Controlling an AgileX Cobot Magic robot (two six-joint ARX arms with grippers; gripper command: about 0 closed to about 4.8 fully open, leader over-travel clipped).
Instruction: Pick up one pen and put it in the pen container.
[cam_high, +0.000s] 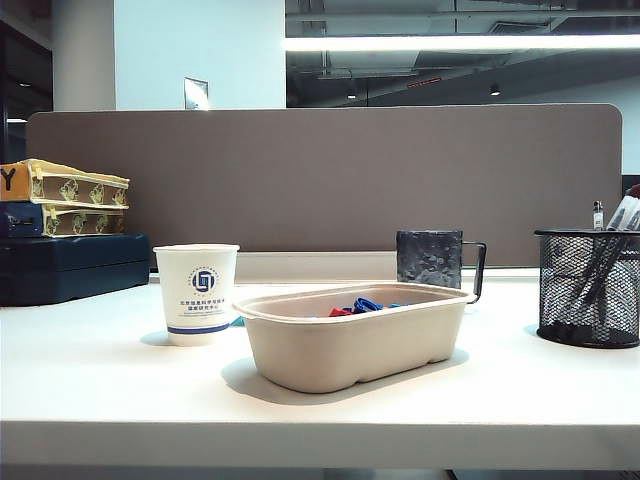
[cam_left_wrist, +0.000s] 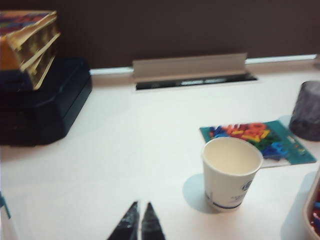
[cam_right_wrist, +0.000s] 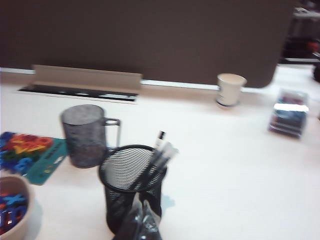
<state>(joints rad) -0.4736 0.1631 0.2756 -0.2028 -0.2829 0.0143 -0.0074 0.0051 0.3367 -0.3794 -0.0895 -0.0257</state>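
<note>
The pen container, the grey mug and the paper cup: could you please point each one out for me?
pen container (cam_right_wrist: 131, 172): right wrist view, front mesh wall.
grey mug (cam_high: 429, 258): exterior view, side wall.
paper cup (cam_left_wrist: 231, 187): left wrist view, outer side.

A white paper cup (cam_high: 197, 293) with a blue logo stands upright and empty on the white table (cam_high: 120, 390), just beside a beige oval tray (cam_high: 352, 338) holding blue and red pieces (cam_high: 362, 306). Behind the tray's far end sits a grey mottled mug (cam_high: 431, 258) with a dark handle. Between cup and mug lies a teal board of coloured letters (cam_left_wrist: 257, 140) — flat on the table. At the table's edge, dark cases (cam_high: 70, 265) carry a stack of yellow-edged boxes (cam_high: 68, 196); a brown partition (cam_high: 330, 170) runs behind everything.
</note>
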